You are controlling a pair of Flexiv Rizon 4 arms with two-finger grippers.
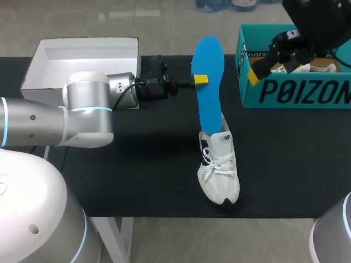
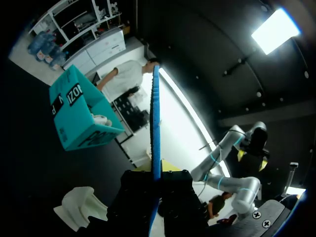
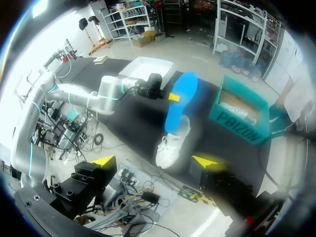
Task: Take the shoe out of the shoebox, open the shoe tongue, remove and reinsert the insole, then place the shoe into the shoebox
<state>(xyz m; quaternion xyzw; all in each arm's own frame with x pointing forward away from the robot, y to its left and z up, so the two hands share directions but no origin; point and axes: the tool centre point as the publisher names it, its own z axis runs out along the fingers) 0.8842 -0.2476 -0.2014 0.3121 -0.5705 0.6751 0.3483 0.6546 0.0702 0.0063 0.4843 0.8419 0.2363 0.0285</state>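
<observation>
A white sneaker (image 1: 219,170) stands on the black table, toe toward the front edge. A long blue insole (image 1: 209,82) rises from its opening, its lower end still inside the shoe. My left gripper (image 1: 200,79) is shut on the insole's edge about halfway up. In the left wrist view the insole (image 2: 156,123) runs edge-on between the fingers, with the sneaker (image 2: 81,207) below. The teal shoebox (image 1: 296,82) is at the back right. My right gripper (image 1: 263,66) hangs open above the box's left end, holding nothing. Its wrist view shows the sneaker (image 3: 170,145) and insole (image 3: 178,101) far below.
A white box lid (image 1: 82,60) lies open side up at the back left, behind my left arm. Another white shoe (image 1: 310,68) lies inside the shoebox. The table's front edge is just beyond the sneaker's toe.
</observation>
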